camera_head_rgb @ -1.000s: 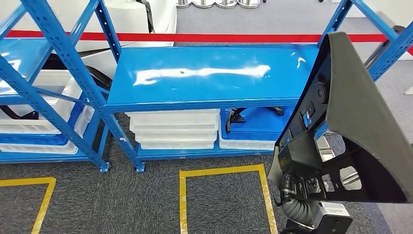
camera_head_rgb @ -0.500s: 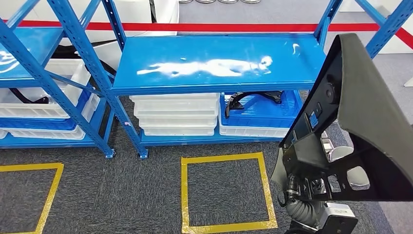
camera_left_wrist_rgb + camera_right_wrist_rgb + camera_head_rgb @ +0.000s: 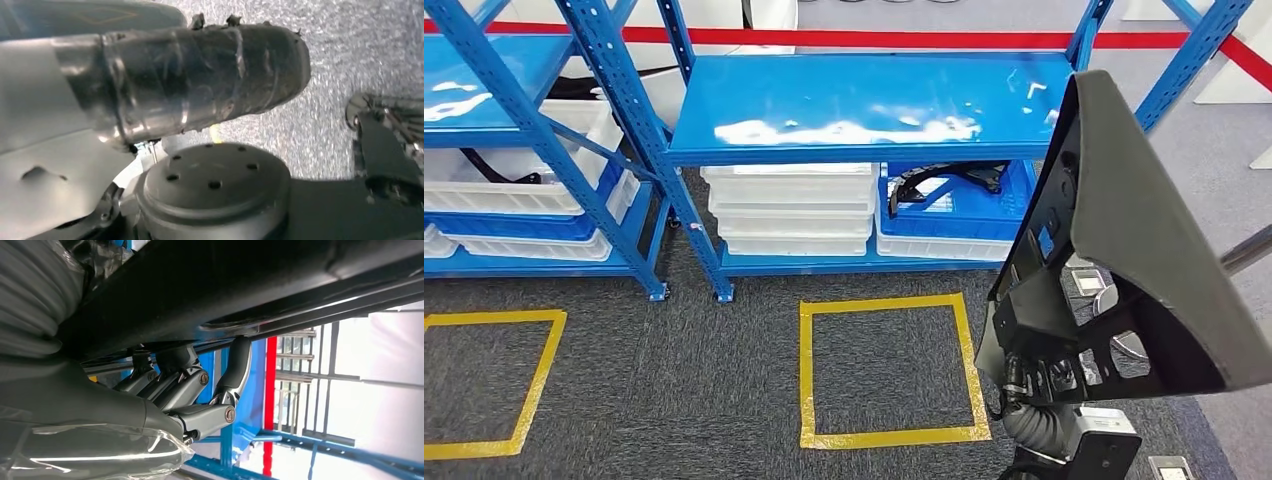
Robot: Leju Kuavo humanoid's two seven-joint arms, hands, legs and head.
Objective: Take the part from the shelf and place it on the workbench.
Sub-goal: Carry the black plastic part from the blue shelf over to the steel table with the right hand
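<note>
The right robot hand (image 3: 200, 390) is gripping the large black part (image 3: 1144, 240) from below, fingers (image 3: 235, 365) curling up against its underside, carrying it above the carpet beside the blue shelf (image 3: 864, 100). The left robot hand's (image 3: 200, 85) grasp cannot be told. No writing is readable

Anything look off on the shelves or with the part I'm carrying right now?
Nothing stands out. The large black part sits in the right hand, whose fingers hook its edge. The white bins are stacked squarely under the blue shelf.
</note>
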